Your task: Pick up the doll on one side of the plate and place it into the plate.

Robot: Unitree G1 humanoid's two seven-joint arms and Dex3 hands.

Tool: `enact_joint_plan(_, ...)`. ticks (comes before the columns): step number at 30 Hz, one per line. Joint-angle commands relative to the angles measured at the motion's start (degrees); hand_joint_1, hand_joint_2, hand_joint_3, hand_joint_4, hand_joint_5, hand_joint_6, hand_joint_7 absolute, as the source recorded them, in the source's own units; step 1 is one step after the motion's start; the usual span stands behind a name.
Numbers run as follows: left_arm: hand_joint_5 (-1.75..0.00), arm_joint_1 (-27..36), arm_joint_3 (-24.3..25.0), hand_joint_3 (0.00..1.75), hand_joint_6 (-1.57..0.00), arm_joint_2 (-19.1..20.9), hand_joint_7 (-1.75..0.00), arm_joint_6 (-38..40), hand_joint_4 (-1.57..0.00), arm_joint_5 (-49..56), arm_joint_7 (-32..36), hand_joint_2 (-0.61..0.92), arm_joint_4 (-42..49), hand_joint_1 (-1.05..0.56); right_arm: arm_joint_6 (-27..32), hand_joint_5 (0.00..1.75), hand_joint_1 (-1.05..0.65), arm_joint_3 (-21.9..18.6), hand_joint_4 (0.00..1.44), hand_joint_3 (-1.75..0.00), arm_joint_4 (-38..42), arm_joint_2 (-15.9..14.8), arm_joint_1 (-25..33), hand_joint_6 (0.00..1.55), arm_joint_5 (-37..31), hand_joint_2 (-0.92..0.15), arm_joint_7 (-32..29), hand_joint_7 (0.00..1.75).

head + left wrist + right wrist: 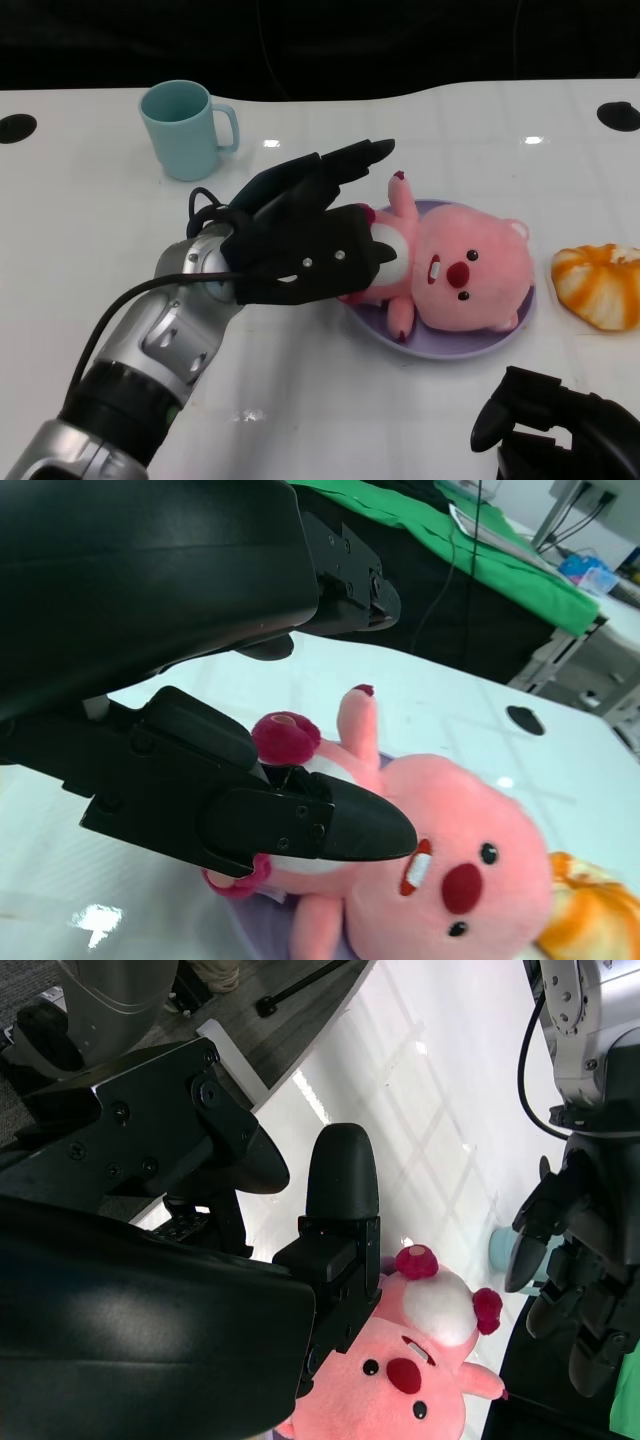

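Observation:
A pink plush doll (470,275) with a red nose lies on its back in the purple plate (450,345) at the table's middle right. My left hand (300,240) hovers over the doll's lower body and hides its feet. Its fingers reach out spread above the doll without closing on it. In the left wrist view the thumb (300,825) lies just over the doll's (450,880) white belly. My right hand (560,430) rests low near the table's front edge, right of the plate, holding nothing. The right wrist view shows the doll (400,1380) beyond its fingers (340,1190).
A light blue mug (185,128) stands at the back left. An orange and white striped object (600,285) lies just right of the plate. Black round marks (15,127) (618,115) sit near the far table edge. Dark background lies beyond the table.

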Motion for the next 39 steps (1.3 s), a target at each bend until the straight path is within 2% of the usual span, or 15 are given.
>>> enact_joint_plan(1,-0.75,3.3,4.3,0.26,-0.25,0.4,-0.07,-0.1,0.00,-6.7,-3.3,0.92,-4.5,-0.76,0.0,1.75,-0.05,-0.9,0.66,-1.20,-0.4,-0.8,0.1,0.51,0.4,-0.64,0.1,1.59)
enact_joint_plan(8,-0.91,9.4,8.5,0.27,-0.34,1.0,-0.11,2.2,0.00,-16.8,-9.8,0.92,-11.7,-0.74,0.3,1.75,-0.06,-0.6,0.67,-1.19,0.1,-0.8,-0.6,0.51,0.4,-0.64,0.1,1.58)
enact_joint_plan(14,-0.98,16.0,11.5,0.26,-0.41,0.2,-0.14,4.5,-0.09,-23.7,-11.3,0.92,-19.3,-0.69,-0.1,1.75,-0.05,-0.4,0.67,-1.19,-0.1,-0.9,-0.6,0.52,-0.1,-0.64,0.0,1.58)
enact_joint_plan(17,-0.99,21.3,13.3,0.23,-0.51,-2.3,-0.19,5.8,-0.25,-28.3,-9.6,0.92,-24.8,-0.60,0.4,1.75,-0.05,-0.6,0.67,-1.20,-0.4,-0.9,-0.6,0.52,0.3,-0.64,0.1,1.58)
enact_joint_plan(20,-1.04,26.5,14.8,0.21,-0.65,-6.1,-0.27,9.2,-0.43,-33.1,-6.9,0.90,-30.1,-0.40,0.5,1.75,-0.05,-0.6,0.67,-1.20,-0.7,-0.9,-0.5,0.52,0.5,-0.64,0.2,1.58)
enact_joint_plan(21,-1.04,28.0,15.1,0.28,-0.69,-7.1,-0.32,10.6,-0.49,-34.4,-6.0,0.87,-31.9,-0.37,0.3,1.75,-0.04,-0.6,0.67,-1.20,-0.7,-1.0,-0.4,0.52,0.5,-0.64,0.3,1.58)
enact_joint_plan(22,-1.06,28.9,15.2,0.58,-0.70,-7.7,-0.42,11.8,-0.55,-35.3,-5.3,0.72,-33.2,-0.33,0.1,1.75,-0.04,-0.6,0.67,-1.20,-0.7,-1.0,-0.4,0.52,0.5,-0.64,0.3,1.58)
enact_joint_plan(24,-1.11,31.3,15.6,0.90,-0.71,-8.6,-0.57,13.8,-0.62,-37.0,-4.3,0.57,-36.1,-0.30,-0.4,1.75,-0.04,-0.4,0.67,-1.20,-0.6,-1.1,-0.3,0.52,0.3,-0.64,0.4,1.59)
enact_joint_plan(27,-1.17,34.1,16.3,1.06,-0.75,-9.5,-0.70,17.0,-0.70,-39.8,-3.3,0.51,-39.5,-0.29,0.3,1.75,-0.05,-0.4,0.67,-1.21,-0.9,-1.2,-0.3,0.52,0.3,-0.64,0.2,1.59)
enact_joint_plan(29,-1.24,35.8,17.2,1.25,-0.79,-10.0,-0.81,20.5,-0.77,-43.3,-2.8,0.44,-41.8,-0.27,0.7,1.75,-0.06,-0.4,0.67,-1.21,-1.1,-1.1,-0.3,0.52,0.4,-0.64,0.1,1.59)
enact_joint_plan(34,-1.38,39.6,19.3,1.45,-0.86,-9.9,-1.02,30.0,-0.87,-49.3,0.6,0.37,-48.0,-0.22,0.3,1.75,-0.07,-0.3,0.68,-1.21,-1.0,-1.3,-0.4,0.53,0.3,-0.64,0.2,1.59)
enact_joint_plan(39,-1.62,43.0,20.7,1.43,-0.85,-10.0,-1.36,36.6,-0.92,-52.9,4.6,0.45,-53.4,-0.16,0.9,1.75,-0.07,-0.3,0.69,-1.21,-1.3,-1.2,-0.5,0.53,0.3,-0.63,-0.1,1.59)
